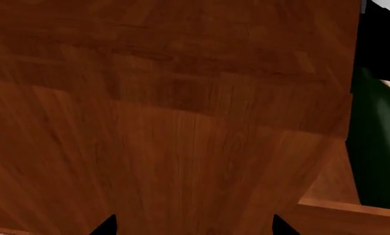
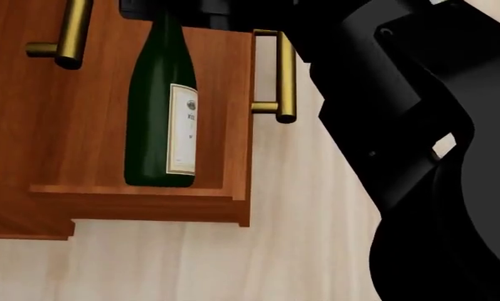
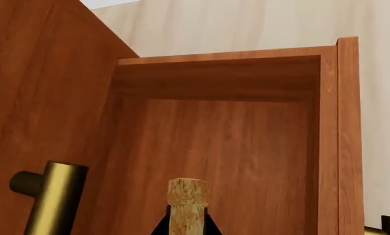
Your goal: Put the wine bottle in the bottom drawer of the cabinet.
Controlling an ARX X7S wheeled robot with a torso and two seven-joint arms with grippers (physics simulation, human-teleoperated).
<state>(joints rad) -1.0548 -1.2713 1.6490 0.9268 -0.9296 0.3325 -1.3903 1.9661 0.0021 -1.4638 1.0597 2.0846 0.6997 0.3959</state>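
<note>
- Wine bottle is seen lying on its side inside the open bottom drawer, near its front edge.
- Right tool is pinched on the cork; left tool is spread, empty.
- Left to do: release, judged.

The pale, light-grained wooden floor carries the reddish-brown wooden three-drawer cabinet, whose base rests directly on it. The lowest drawer, a reddish-brown wooden box with a brass bar handle on its front, is pulled out over the floor. Its bare wooden bottom panel carries a tall, slim, dark green glass bottle with a white rectangular label and a tan cork. The bottle lies on its side near the drawer's front panel.
</note>
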